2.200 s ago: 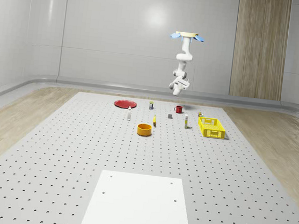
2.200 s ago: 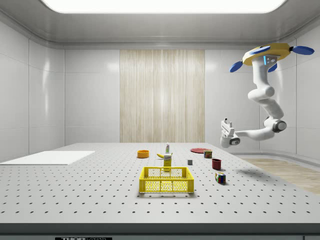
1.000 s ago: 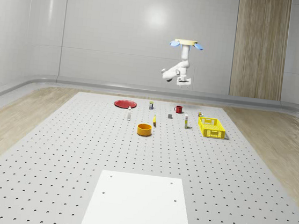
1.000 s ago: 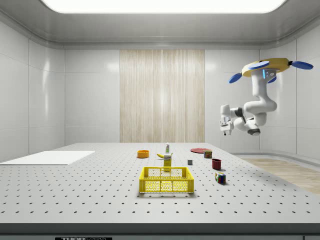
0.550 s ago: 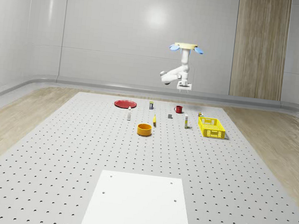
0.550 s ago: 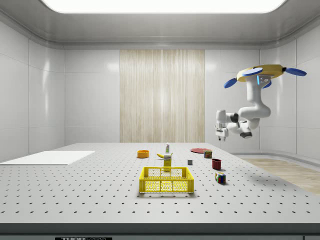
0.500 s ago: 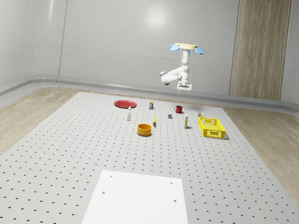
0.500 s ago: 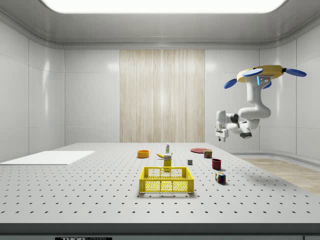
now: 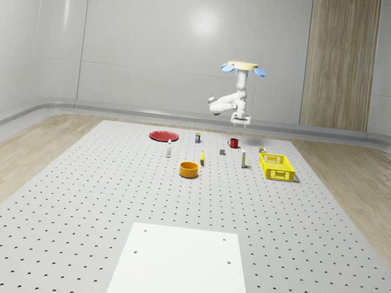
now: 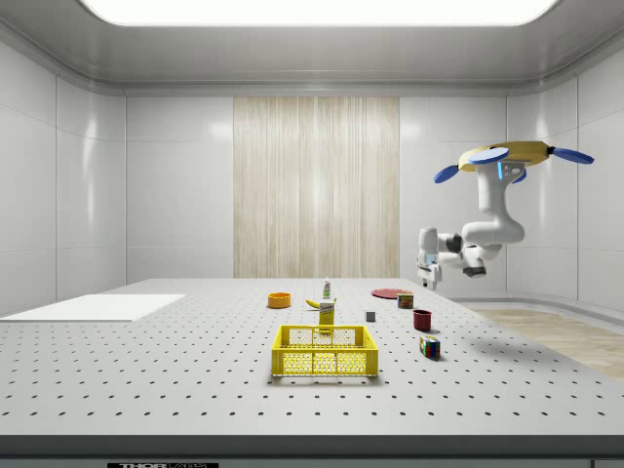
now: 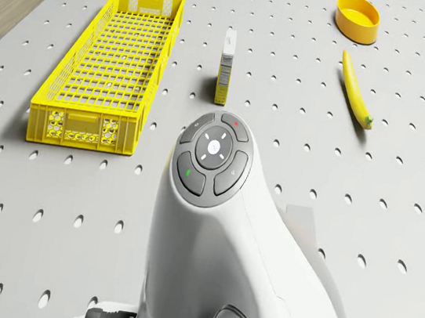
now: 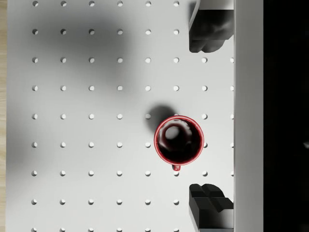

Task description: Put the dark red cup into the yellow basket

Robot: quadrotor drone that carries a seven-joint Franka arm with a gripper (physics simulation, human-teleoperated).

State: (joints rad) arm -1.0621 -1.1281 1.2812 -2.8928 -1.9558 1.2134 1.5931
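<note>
Nothing has been grasped yet: the dark red cup (image 12: pixel 178 140) is seen upright on the worktop (image 12: pixel 96 145), well apart from the yellow basket (image 11: pixel 107 65). The drone (image 10: pixel 512 156) hovers above it; the gripper (image 12: pixel 210 116) is held wide open and empty. Descent, grasp and transfer remain.

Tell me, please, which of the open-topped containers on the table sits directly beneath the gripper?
The dark red cup: it stands between the open fingers in the wrist view, unlike the yellow basket and round orange bowl.

The cup (image 9: pixel 233 143) stands on the table (image 9: pixel 104 200), well apart from the basket (image 9: pixel 276 167).
</note>
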